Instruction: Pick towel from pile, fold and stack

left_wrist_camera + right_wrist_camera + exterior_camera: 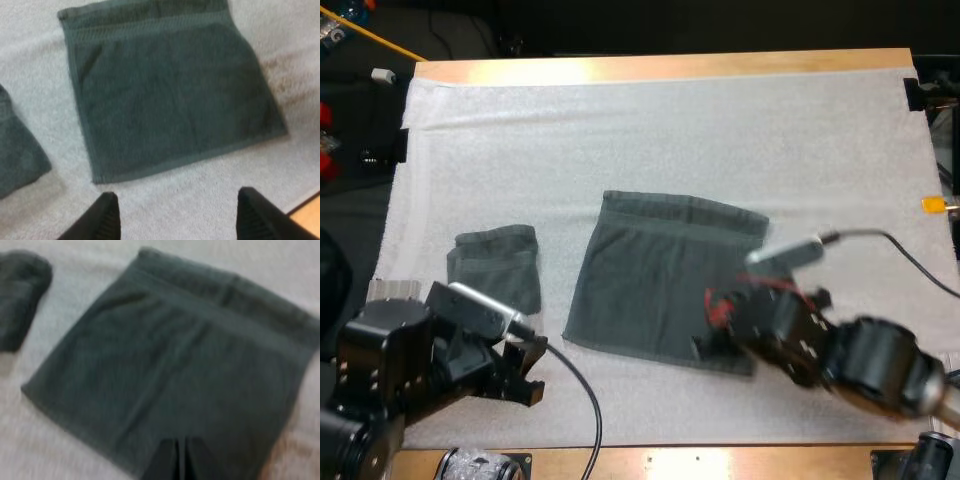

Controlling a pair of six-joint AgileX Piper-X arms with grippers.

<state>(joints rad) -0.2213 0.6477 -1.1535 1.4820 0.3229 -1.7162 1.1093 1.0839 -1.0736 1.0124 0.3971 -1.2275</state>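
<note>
- One folded towel (495,268) lies at the left of the mat (620,150).
- Our left pincer (527,372) is released, just short of the spread towel's near-left corner.
- The spread towel (655,275) lies flat at mid-mat.
- Our right pincer (712,345) is clenched at its near edge and is the nearer arm.

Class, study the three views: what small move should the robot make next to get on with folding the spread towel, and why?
Probably ease the left gripper forward to the spread towel's near left corner. Its fingers stand open over bare mat, short of that edge, while the right gripper, fingers together, sits over the near edge.
</note>
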